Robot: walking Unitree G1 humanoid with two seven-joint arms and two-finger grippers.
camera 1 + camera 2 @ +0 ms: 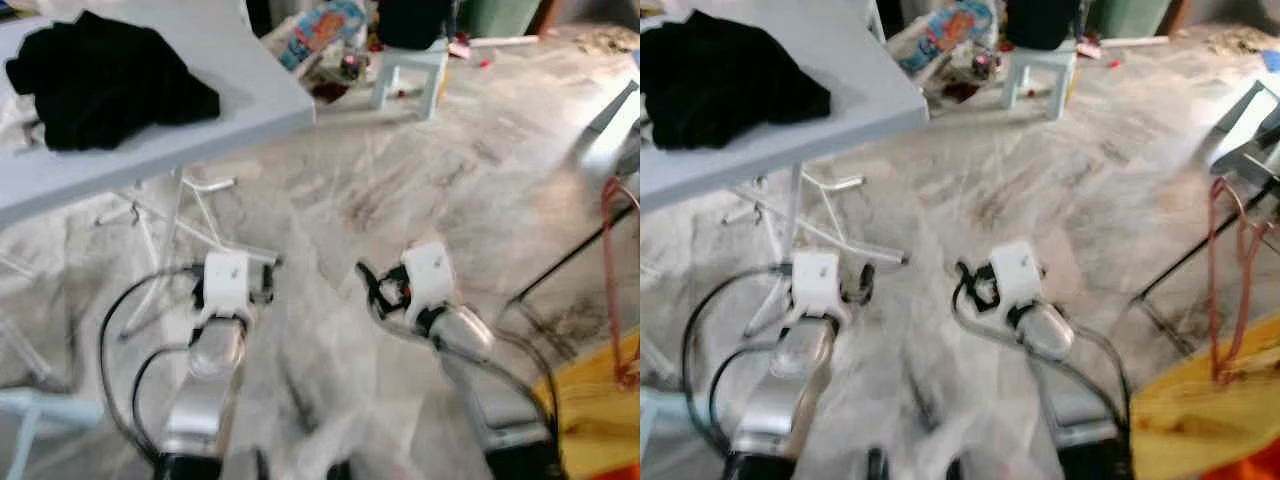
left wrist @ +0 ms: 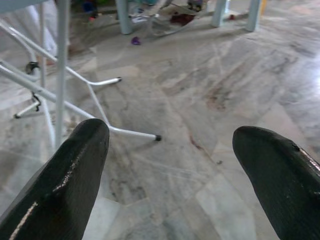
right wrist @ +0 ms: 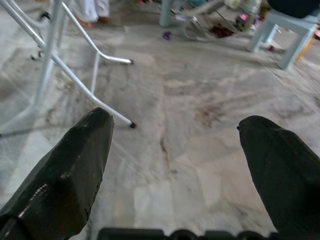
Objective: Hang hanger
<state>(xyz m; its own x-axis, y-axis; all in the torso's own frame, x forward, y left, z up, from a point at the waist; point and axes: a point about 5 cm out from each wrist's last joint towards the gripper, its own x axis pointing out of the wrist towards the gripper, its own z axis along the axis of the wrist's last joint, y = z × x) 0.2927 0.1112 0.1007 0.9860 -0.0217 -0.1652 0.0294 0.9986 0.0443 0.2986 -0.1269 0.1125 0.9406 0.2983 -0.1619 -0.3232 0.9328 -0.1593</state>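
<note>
Floor (image 1: 420, 190): polished veined marble, glossy. Table (image 1: 250, 95): smooth matt grey top on painted metal tube legs (image 2: 62, 65). Garment (image 1: 100, 80): black cloth, soft, matt. Hanger (image 1: 1230, 290): thin reddish wire. Left gripper (image 2: 170, 175) fingers (image 2: 70, 175): black, textured rubbery. Arms (image 1: 215, 350): silver metal, sheen.

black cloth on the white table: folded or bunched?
Bunched. The black cloth lies in a crumpled heap with uneven lobes near the white folding table's corner, not squared flat.

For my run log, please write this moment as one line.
left claw: open, empty, above floor | right claw: open, empty | hanger: red, at robot's right, not held | black garment: on table
</note>
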